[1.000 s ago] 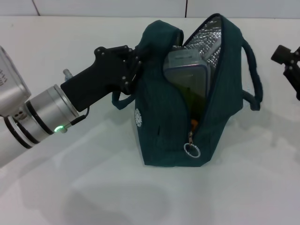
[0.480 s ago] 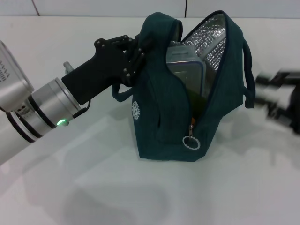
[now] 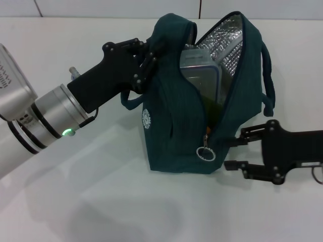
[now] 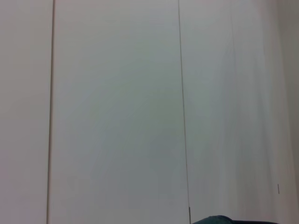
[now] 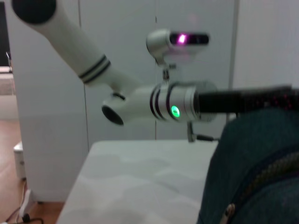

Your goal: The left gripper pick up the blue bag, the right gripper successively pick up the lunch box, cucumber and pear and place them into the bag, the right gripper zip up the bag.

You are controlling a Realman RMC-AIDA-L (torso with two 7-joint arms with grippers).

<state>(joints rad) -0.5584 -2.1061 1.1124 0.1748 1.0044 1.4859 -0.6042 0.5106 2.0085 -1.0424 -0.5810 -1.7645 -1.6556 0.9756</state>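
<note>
Left gripper (image 3: 145, 63) is clamped on the blue bag (image 3: 171, 126), holding it upright near the tabletop's (image 3: 101, 201) far edge. Mouth unzipped, lunch box (image 3: 199, 73) standing inside. Right gripper (image 3: 233, 153), fingers apart, sits low beside the bag's zipper ring (image 3: 206, 154).

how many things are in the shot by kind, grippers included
bags: 1, the blue bag, unzipped, with its zipper pull
boxes: 1, the lunch box standing inside the bag
grippers: 2, the left gripper at the bag's top, the right gripper open beside the zipper end
total: 4
</note>
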